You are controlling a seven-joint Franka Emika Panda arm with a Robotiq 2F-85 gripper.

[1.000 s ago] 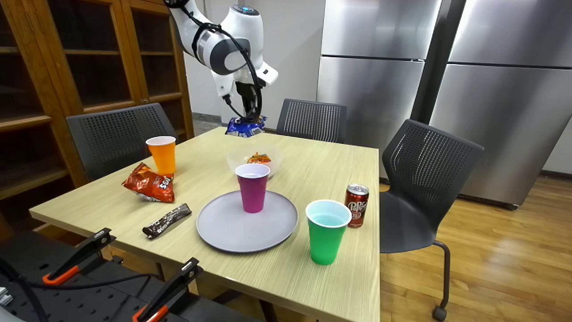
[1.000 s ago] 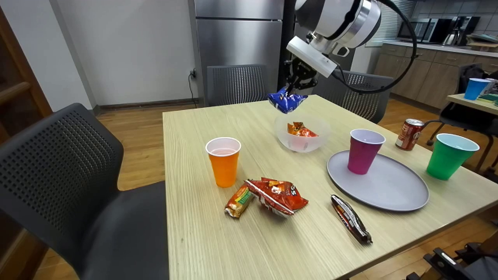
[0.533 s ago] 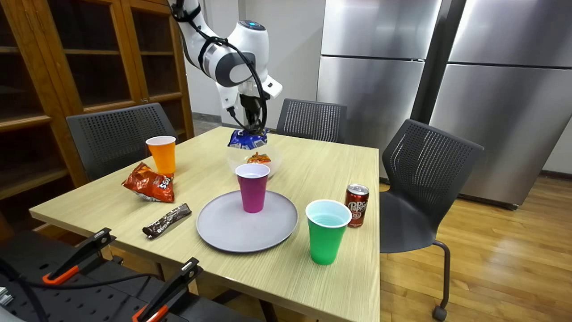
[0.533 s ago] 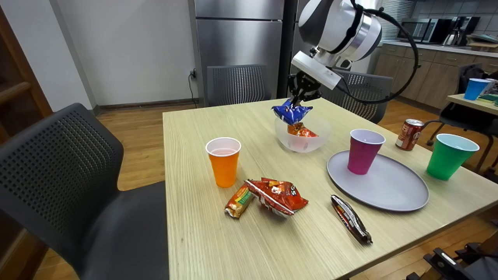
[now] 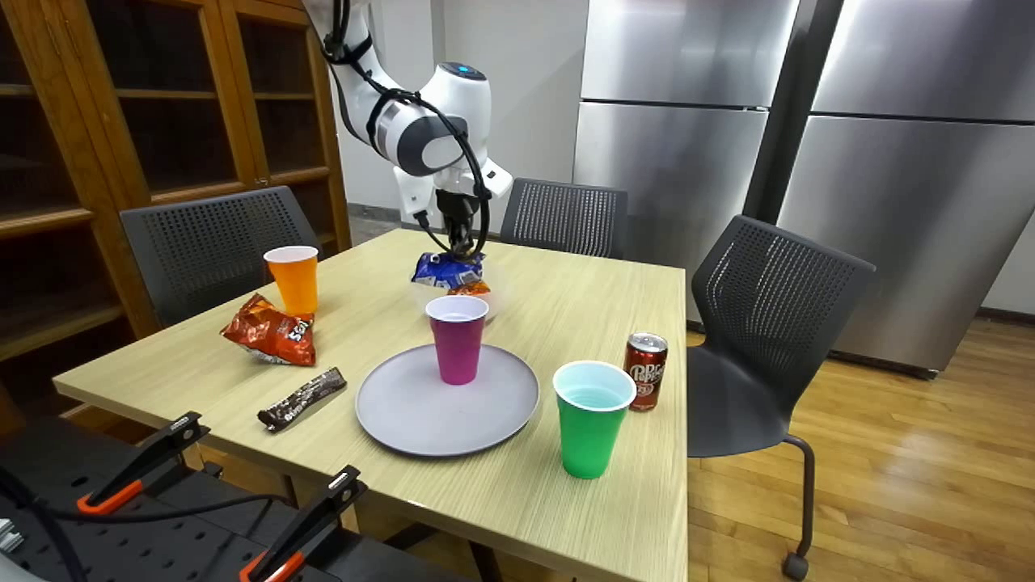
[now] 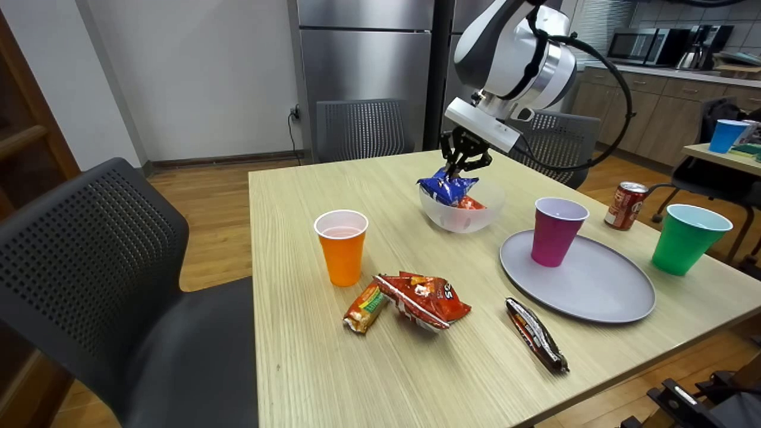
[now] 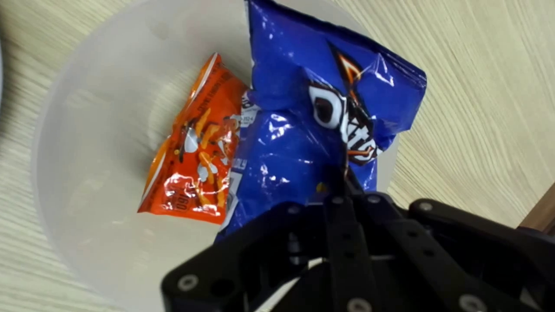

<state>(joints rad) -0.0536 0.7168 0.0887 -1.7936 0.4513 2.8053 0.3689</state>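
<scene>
Blue chip bag (image 7: 286, 143): it has moved down. Before, it hung up over the bowl (image 7: 86, 173); now it is right at the bowl's open top. One side goes out past the rim in the wrist view. I cannot tell if it touches the bowl.
Arm (image 5: 469, 105): white, and it has come down along with the blue chip bag.
Gripper (image 6: 453, 172): pressed together, pinching the blue chip bag from above. It points down.
Bowl: round and cloudy. It sits on the worktop (image 6: 321, 368) in the same spot as before.
Orange bag (image 7: 199, 156): small and shiny. It lies in the bowl, beside the blue chip bag in the wrist view.
Plate (image 5: 404, 420): flat, round and gray, lying near the bowl.
Purple cup (image 5: 458, 343): it stands up on the plate. In an exterior view it hides a piece of the bowl.
Green cup (image 5: 593, 428): it stands up on the worktop, near the plate.
Soda can (image 5: 646, 376): dark red, standing near the green cup.
Orange cup (image 6: 343, 255): it stands up near the red chip bag (image 6: 428, 297).
Red chip bag: puffy, and it covers one end of the gold bar (image 6: 364, 309).
Dark bar (image 6: 537, 336): in a wrapper, lying between the red chip bag and the plate.
Chairs (image 5: 768, 299): dark, with tiny holes in their backs.
Fridges (image 5: 671, 194): tall and silver, behind the worktop in both exterior views.
</scene>
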